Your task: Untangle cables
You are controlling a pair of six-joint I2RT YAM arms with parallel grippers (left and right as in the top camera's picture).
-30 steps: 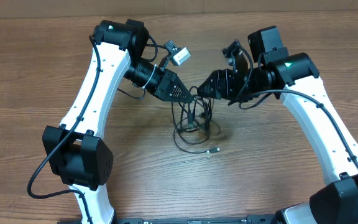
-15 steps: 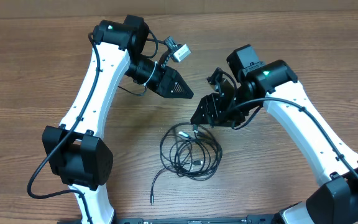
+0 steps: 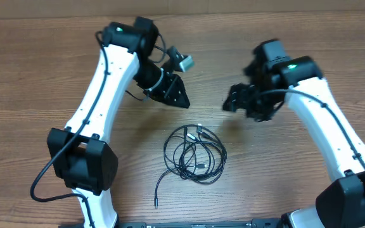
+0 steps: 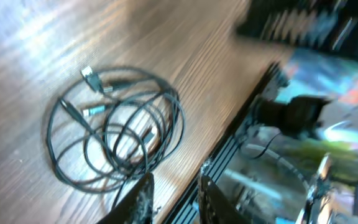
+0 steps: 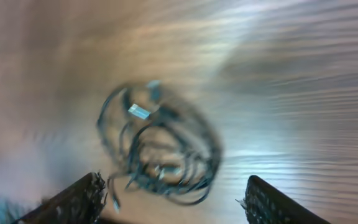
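Observation:
The cables (image 3: 194,154) lie as a coiled black tangle on the wooden table, with one loose end trailing toward the front. They also show in the left wrist view (image 4: 118,126) and, blurred, in the right wrist view (image 5: 160,144). My left gripper (image 3: 181,99) hangs above and left of the tangle, its fingers a narrow gap apart (image 4: 174,198) and holding nothing. My right gripper (image 3: 233,104) is up and to the right of the tangle, its fingers wide open (image 5: 174,200) and empty.
The wooden table (image 3: 30,82) runs to a front edge with a black rail (image 4: 241,134). A small white connector (image 3: 184,62) hangs on the left arm's wiring. A cardboard wall lines the back.
The cables were held up between both grippers, then dropped to the table as a coil. My right gripper has let go and moved down and to the right. My left gripper came down slightly.

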